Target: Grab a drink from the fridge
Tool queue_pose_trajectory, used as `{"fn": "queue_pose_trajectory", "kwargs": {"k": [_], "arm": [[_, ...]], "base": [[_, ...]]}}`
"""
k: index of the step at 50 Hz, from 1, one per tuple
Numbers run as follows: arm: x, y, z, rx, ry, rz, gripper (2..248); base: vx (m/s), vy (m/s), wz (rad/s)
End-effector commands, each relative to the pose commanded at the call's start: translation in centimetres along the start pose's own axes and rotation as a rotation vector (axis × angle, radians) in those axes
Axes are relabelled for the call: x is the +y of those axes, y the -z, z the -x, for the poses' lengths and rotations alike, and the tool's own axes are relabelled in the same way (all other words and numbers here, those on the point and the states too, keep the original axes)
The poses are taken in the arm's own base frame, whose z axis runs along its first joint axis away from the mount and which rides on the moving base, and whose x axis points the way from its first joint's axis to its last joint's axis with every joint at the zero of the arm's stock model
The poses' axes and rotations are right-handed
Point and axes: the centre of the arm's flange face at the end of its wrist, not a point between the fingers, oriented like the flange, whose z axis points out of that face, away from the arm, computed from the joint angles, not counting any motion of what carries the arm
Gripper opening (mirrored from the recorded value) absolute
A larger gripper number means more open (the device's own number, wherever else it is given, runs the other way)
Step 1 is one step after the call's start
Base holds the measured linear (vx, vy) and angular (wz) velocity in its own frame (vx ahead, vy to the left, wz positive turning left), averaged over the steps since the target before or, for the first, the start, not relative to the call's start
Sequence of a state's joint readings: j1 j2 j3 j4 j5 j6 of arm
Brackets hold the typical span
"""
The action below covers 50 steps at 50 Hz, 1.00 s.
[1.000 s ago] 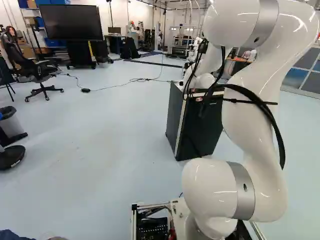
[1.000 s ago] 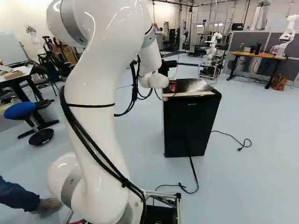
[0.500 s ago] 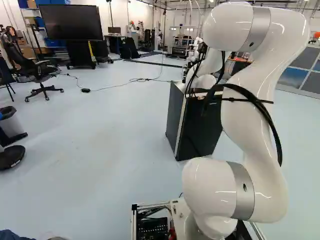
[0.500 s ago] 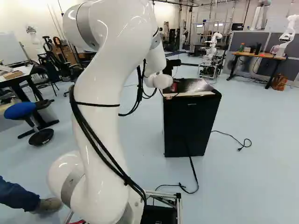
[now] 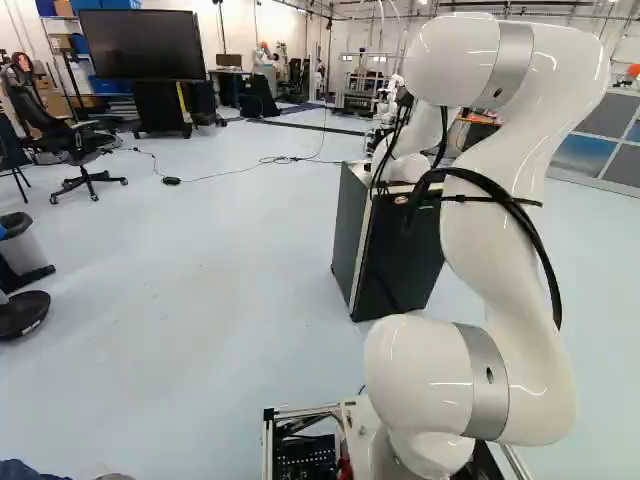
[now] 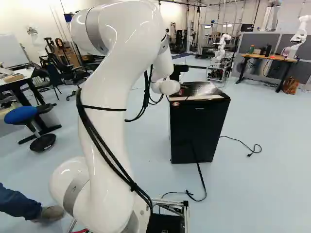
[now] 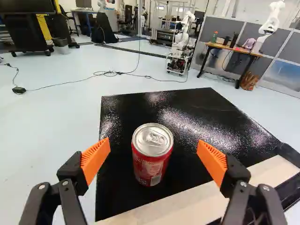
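In the right base view a black part of my gripper (image 6: 180,70) shows past the white wrist, over the fridge's (image 6: 199,133) far left corner; the fingertips are hidden there. The wrist view has the gripper (image 7: 153,145) open, its two orange pads wide apart. Between them, seen along the gripper, a red can (image 7: 151,161) with a silver lid stands upright on the fridge's glossy black top (image 7: 187,117). A gap separates the can from each pad. The fridge's door looks shut.
A pale strip (image 7: 187,206) runs along the fridge top's near edge. Cables lie on the floor around the fridge. Another robot (image 6: 221,48) stands farther back, near a wooden-topped desk (image 6: 272,57). At the far left are a stool (image 6: 20,114) and a person's leg (image 6: 19,201).
My arm's upper part has shifted against its lowest joint, leftward in the left base view and rightward in the right one. The wrist has moved slightly farther over the fridge. The base has stayed still.
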<state>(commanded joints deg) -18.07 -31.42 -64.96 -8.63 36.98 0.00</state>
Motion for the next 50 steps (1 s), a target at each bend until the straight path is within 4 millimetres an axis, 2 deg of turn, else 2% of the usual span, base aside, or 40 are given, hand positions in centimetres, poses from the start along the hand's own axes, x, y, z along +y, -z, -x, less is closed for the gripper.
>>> {"fn": "queue_pose_trajectory", "kwargs": {"k": [4, 5, 9, 10, 14, 15, 20, 21, 50], "arm": [[0.0, 0.0, 0.0, 0.0, 0.0, 0.0, 247], [0.0, 0.0, 0.0, 0.0, 0.0, 0.0, 215], [0.0, 0.0, 0.0, 0.0, 0.0, 0.0, 215], [0.0, 0.0, 0.0, 0.0, 0.0, 0.0, 176], [0.0, 0.0, 0.0, 0.0, 0.0, 0.0, 176], [0.0, 0.0, 0.0, 0.0, 0.0, 0.0, 138], [0.0, 0.1, -0.3, 0.005, 0.0, 0.001, 138], [0.0, 0.2, -0.4, 0.006, 0.001, 0.001, 102], [0.3, 1.6, -3.4, 0.057, 0.005, 0.007, 98]], "base": [[0.0, 0.0, 0.0], [0.0, 0.0, 0.0], [0.0, 0.0, 0.0], [0.0, 0.0, 0.0], [0.0, 0.0, 0.0], [0.0, 0.0, 0.0], [0.0, 0.0, 0.0], [0.0, 0.0, 0.0], [0.0, 0.0, 0.0]]}}
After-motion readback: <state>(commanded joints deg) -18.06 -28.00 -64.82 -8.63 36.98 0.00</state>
